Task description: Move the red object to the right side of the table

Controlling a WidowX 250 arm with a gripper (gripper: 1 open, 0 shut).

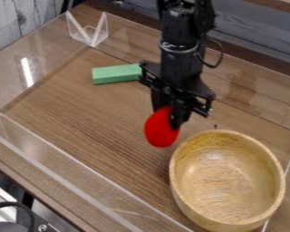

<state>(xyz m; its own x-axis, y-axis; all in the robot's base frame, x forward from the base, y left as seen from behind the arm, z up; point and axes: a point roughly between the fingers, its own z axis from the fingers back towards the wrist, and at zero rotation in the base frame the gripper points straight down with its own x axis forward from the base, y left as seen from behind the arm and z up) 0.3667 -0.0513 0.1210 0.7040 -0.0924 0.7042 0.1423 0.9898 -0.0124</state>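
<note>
While gripper (pixel 178 112) clamps it, red object (pixel 161 132) hangs upright — long axis vertical.

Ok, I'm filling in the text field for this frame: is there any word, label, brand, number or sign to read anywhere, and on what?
None can be read.
The red toy, the green block, the wooden bowl, the table and the gripper holding the toy all show plain surfaces with no lettering.

The end effector (pixel 176 112) hides the top of the red object (pixel 162 132); the arm runs off the upper edge.
</note>
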